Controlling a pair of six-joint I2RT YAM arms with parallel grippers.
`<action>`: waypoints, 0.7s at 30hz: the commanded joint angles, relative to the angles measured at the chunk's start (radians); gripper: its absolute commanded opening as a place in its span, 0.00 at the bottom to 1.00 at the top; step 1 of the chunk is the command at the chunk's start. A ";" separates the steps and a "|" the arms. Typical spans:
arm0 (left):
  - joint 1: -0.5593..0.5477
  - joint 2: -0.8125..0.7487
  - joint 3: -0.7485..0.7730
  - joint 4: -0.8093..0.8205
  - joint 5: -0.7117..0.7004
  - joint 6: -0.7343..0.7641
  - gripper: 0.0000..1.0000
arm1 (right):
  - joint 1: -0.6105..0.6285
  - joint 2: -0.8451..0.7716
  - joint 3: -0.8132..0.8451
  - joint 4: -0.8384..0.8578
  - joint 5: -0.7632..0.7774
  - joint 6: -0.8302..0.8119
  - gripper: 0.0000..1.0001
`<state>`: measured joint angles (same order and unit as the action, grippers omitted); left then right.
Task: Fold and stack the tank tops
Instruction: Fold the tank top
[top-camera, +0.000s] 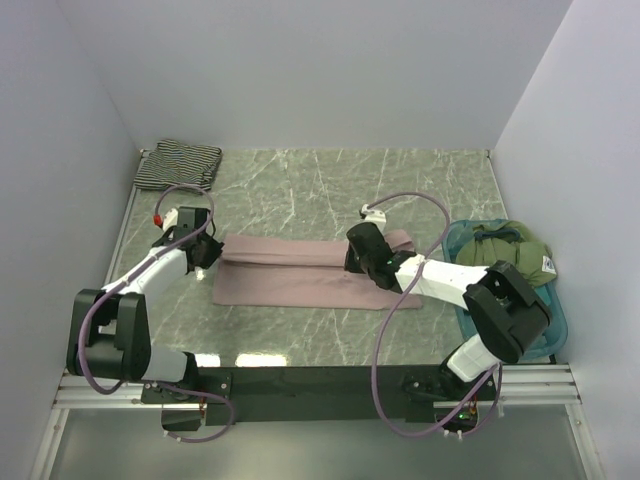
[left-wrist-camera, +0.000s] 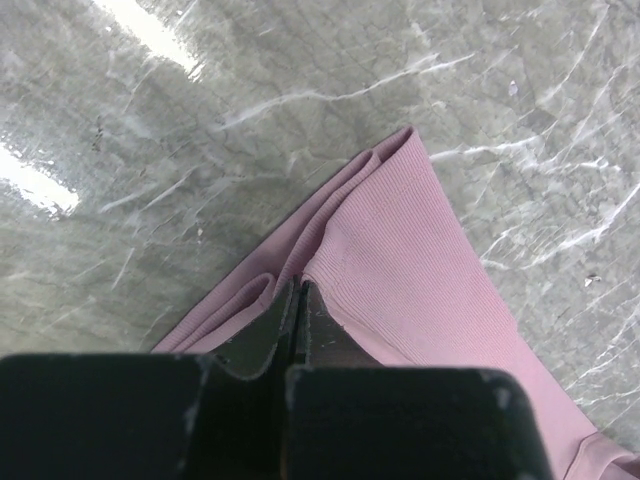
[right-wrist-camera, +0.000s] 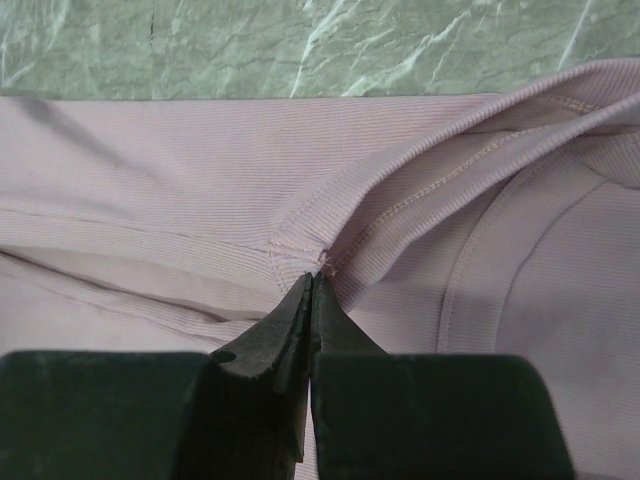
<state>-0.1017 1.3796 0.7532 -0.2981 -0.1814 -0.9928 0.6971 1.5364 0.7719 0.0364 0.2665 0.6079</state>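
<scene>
The mauve-pink tank top lies stretched across the middle of the marble table, its far edge folded over toward me. My left gripper is shut on its left end; in the left wrist view the pink fabric bunches at my closed tips. My right gripper is shut on a seam near the right end; the right wrist view shows the pink ribbed cloth pinched at my tips. The striped black-and-white tank top lies folded at the far left corner.
A teal plastic tray at the right holds an olive-green garment with a white label. Grey walls close in the table on the left, back and right.
</scene>
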 joint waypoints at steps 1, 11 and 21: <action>-0.001 -0.046 -0.021 0.028 -0.010 -0.020 0.01 | 0.015 -0.044 -0.020 0.037 0.046 0.019 0.03; -0.001 -0.062 -0.057 0.047 -0.001 -0.017 0.01 | 0.039 -0.053 -0.055 0.053 0.062 0.047 0.02; -0.001 -0.083 -0.092 0.085 0.020 -0.017 0.11 | 0.047 -0.065 -0.082 0.071 0.059 0.059 0.04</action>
<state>-0.1017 1.3354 0.6720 -0.2588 -0.1726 -1.0080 0.7357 1.5135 0.7097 0.0685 0.2901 0.6525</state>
